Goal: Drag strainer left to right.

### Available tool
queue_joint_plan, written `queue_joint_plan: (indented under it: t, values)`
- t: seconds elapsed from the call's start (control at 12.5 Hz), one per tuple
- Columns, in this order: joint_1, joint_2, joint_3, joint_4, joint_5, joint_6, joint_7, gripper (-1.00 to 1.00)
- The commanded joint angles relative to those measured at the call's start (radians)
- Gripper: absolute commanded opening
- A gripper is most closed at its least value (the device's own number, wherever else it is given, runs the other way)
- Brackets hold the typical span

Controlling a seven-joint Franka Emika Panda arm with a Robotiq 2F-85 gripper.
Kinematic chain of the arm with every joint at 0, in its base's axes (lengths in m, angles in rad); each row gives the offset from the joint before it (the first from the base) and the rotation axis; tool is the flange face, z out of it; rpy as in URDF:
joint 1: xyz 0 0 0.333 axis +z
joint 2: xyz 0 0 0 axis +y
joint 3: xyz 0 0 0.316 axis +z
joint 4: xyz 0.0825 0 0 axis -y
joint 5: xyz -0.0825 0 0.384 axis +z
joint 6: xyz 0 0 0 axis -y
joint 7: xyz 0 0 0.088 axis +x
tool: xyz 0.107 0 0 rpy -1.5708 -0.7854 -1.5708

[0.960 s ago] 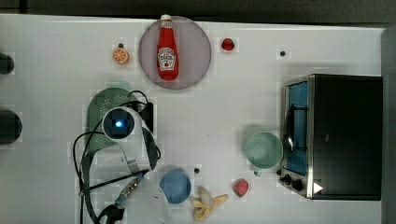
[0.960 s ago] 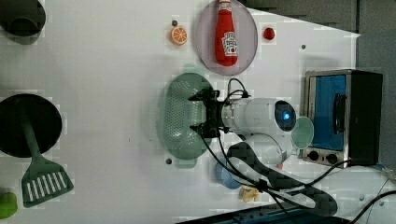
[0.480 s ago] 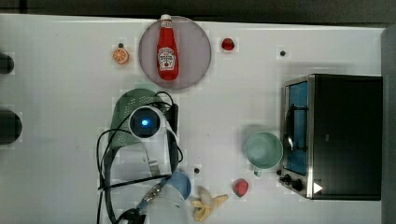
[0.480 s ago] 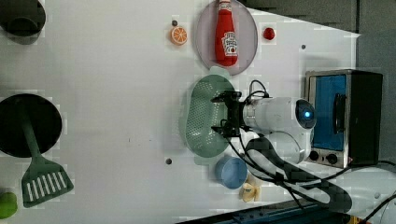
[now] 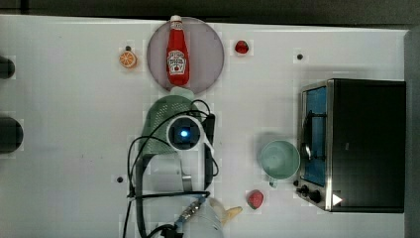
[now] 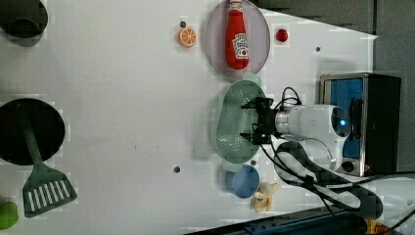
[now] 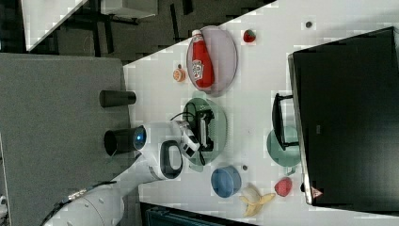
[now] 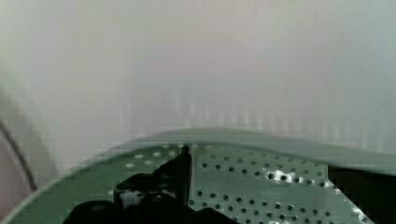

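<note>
I see the strainer (image 6: 230, 122) has slid toward the left view's right, just below the plate (image 6: 215, 44); my spread gripper (image 6: 253, 120) sits inside its basin.

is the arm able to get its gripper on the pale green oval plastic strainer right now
Probably yes. The gripper hangs open inside the pale green oval plastic strainer, with nothing between them.

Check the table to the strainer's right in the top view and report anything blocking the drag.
The mint mug sits to the right of the strainer in the top view, with the toaster oven beyond it. Bare table lies between strainer and mug.
</note>
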Motion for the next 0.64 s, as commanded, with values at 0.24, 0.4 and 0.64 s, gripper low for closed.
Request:
queue_joint_plan:
  t: [0.24,0.4,0.64]
  values:
    - [-0.008,-0.013,-0.113,-0.013,0.007,-0.013,-0.172,1.0]
    - [-0.009,-0.013,-0.162,-0.017,0.007,-0.013,-0.241,1.0]
    - [-0.01,-0.013,-0.231,-0.016,0.007,-0.012,-0.309,1.0]
